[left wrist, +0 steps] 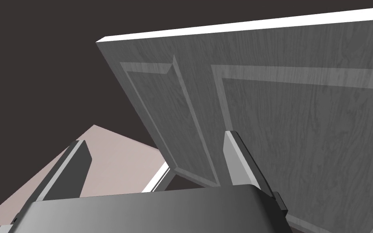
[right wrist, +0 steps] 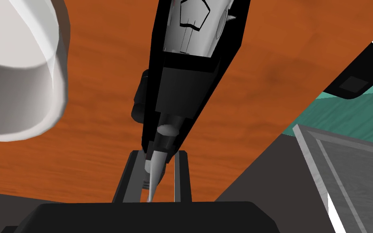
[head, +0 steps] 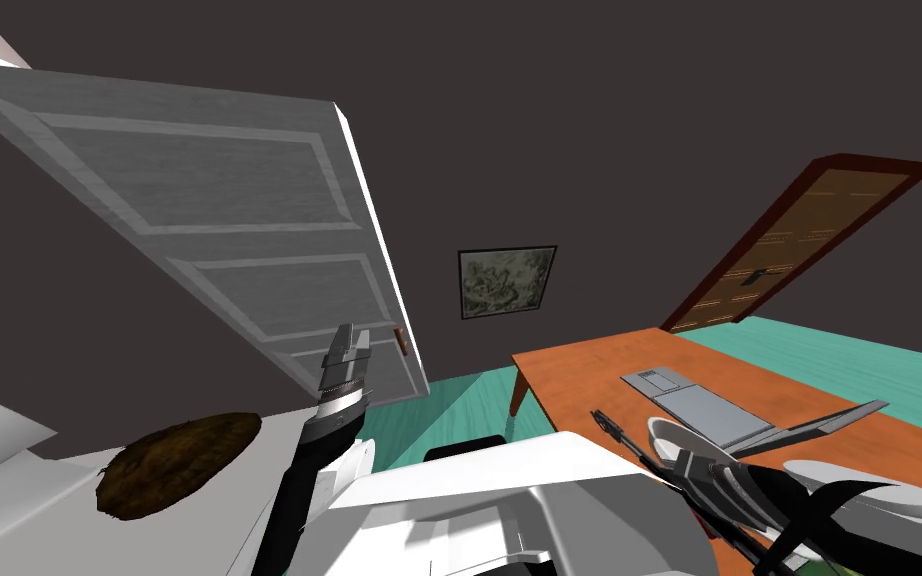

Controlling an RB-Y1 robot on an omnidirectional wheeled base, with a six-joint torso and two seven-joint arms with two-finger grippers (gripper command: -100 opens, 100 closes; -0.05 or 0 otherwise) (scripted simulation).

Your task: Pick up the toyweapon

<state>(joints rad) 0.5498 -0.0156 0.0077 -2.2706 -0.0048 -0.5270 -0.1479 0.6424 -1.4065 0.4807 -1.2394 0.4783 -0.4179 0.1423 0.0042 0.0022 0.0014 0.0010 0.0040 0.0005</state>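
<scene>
Toyweapon (right wrist: 189,81) in right hand (right wrist: 158,154) — table (right wrist: 262,81) edge near

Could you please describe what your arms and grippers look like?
Each gripper is two thin, flat, light grey blades on a dark boxy body: the left gripper and right gripper match. The left forearm is black, with a ribbed grey wrist collar and white casing behind it; the right forearm is black and white.

No readable text, labels, brands, numbers or signs. Framed picture (head: 506,283) on wall: mottled grey-green pattern, no lettering.
</scene>
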